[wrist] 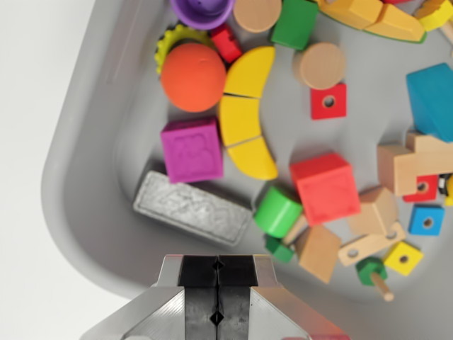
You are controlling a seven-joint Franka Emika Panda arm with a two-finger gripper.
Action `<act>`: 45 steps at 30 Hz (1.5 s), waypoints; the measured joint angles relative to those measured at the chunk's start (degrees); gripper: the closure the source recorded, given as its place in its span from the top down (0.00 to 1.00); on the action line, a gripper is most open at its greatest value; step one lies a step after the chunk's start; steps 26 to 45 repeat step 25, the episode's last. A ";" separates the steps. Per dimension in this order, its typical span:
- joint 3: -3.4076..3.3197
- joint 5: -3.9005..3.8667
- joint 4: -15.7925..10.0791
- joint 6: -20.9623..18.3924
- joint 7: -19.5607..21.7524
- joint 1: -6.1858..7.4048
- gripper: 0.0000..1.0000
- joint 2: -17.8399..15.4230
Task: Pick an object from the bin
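Note:
I look down into a grey bin [85, 177] full of toy blocks. My gripper [217, 294] sits at the bottom edge of the wrist view, its black pads pressed together with nothing between them, over the bin's near rim. Closest to it lies a flat silver embossed block [191, 209]. Beyond that sit a purple cube [192, 149], an orange ball [193, 76], a curved row of yellow pieces [246, 117], a green cylinder [277, 211] and a red cube [325, 188].
The right side holds a blue block [432, 99], wooden cylinders [320, 65], plain wooden blocks [400, 168], small red, blue and yellow holed squares, and a green bolt [371, 270]. A purple cup [202, 10] sits at the top. White table surface [28, 142] lies left of the bin.

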 joint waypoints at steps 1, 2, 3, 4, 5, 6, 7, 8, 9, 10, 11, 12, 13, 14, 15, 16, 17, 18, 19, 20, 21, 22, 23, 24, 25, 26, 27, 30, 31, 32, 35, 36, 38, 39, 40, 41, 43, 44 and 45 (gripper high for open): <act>0.00 0.00 0.15 -0.21 0.01 0.00 0.00 -0.07; 0.00 -0.01 0.22 -0.31 0.01 0.00 0.00 -0.10; 0.00 -0.01 0.37 -0.52 0.02 0.00 0.00 -0.15; 0.00 -0.01 0.54 -0.73 0.02 0.00 0.00 -0.18; 0.00 -0.02 0.67 -0.91 0.02 0.00 0.00 -0.22; 0.00 -0.02 0.75 -1.05 0.02 0.00 0.00 -0.26; 0.00 -0.02 0.81 -1.17 0.03 0.00 0.00 -0.30; 0.00 -0.03 0.86 -1.28 0.03 0.00 0.00 -0.34; 0.00 -0.03 0.89 -1.33 0.03 0.00 0.00 -0.36; 0.00 -0.03 0.93 -1.42 0.03 0.00 0.00 -0.40; 0.00 -0.03 0.96 -1.48 0.03 0.00 0.00 -0.42; 0.00 -0.03 0.95 -1.45 0.03 0.00 0.00 -0.41; 0.00 -0.03 0.95 -1.45 0.03 0.00 0.00 -0.40; 0.00 -0.03 0.95 -1.45 0.03 0.00 0.00 -0.40; 0.00 -0.03 0.95 -1.45 0.03 0.00 0.00 -0.40; 0.00 -0.03 0.95 -1.45 0.03 0.00 0.00 -0.40; 0.00 -0.03 0.95 -1.45 0.03 0.00 0.00 -0.40; 0.00 -0.03 0.95 -1.45 0.03 0.00 0.00 -0.40; 0.00 -0.03 0.95 -1.45 0.03 0.00 0.00 -0.40; 0.00 -0.03 0.95 -1.45 0.03 0.00 0.00 -0.40; 0.00 -0.03 0.95 -1.45 0.03 0.00 0.00 -0.40; 0.00 -0.03 0.95 -1.45 0.03 0.00 0.00 -0.40; 0.00 -0.03 0.95 -1.45 0.03 0.00 0.00 -0.40; 0.00 -0.03 0.95 -1.45 0.03 0.00 0.00 -0.40; 0.00 -0.03 0.95 -1.45 0.03 0.00 0.00 -0.40; 0.00 -0.03 0.95 -1.45 0.03 0.00 0.00 -0.40; 0.00 -0.03 0.95 -1.45 0.03 0.00 0.00 -0.40; 0.00 -0.03 0.95 -1.45 0.03 0.00 0.00 -0.40; 0.00 -0.03 0.95 -1.45 0.03 0.00 0.00 -0.40; 0.00 -0.03 0.95 -1.45 0.03 0.00 0.00 -0.40; 0.00 -0.03 0.95 -1.45 0.03 0.00 0.00 -0.40; 0.00 -0.03 0.95 -1.45 0.03 0.00 0.00 -0.40; 0.00 -0.03 0.95 -1.45 0.03 0.00 0.00 -0.40; 0.00 -0.03 0.95 -1.45 0.03 0.00 0.00 -0.40; 0.00 -0.03 0.95 -1.45 0.03 0.00 0.00 -0.40; 0.00 -0.03 0.95 -1.45 0.03 0.00 0.00 -0.40; 0.00 -0.03 0.95 -1.45 0.03 0.00 0.00 -0.40; 0.00 -0.03 0.95 -1.45 0.03 0.00 0.00 -0.40; 0.00 -0.03 0.95 -1.45 0.03 0.00 0.00 -0.40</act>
